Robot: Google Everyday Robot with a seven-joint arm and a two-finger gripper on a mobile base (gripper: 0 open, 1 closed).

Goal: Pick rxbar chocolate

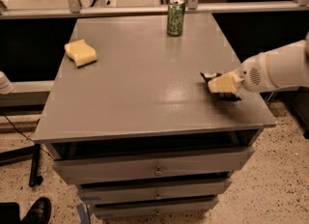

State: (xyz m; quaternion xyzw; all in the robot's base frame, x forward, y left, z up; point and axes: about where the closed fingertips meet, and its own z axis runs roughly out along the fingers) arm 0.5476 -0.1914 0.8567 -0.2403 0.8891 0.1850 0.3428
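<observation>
A white robot arm (pixel 277 68) reaches in from the right over the flat grey top (pixel 140 88) of a metal drawer cabinet. Its cream-coloured, wedge-shaped gripper (pixel 218 86) sits low, just above the surface. We cannot tell whether the gripper is open or closed.

The rxbar chocolate (pixel 208 77), a thin flat bar in a black wrapper, lies directly at the gripper. A dark end shows just past the gripper's tip and a dark strip runs along its near side. The rest is hidden beneath it, so we cannot say whether the bar is held.

Nor can we say which step is in hand. To grasp the bar well, we would keep the gripper low and centred across the bar's narrow width, then close firmly before any lift. A flat bar offers little edge to catch, and a glossy wrapper could slip, so a slow, straight rise seems wise.

A green aluminium drink can (pixel 176 17) stands well apart, beyond the gripper towards the far edge. A yellow foam sponge (pixel 80 53) lies well apart, far off the gripper's tip side. Neither appears to be in the way.
</observation>
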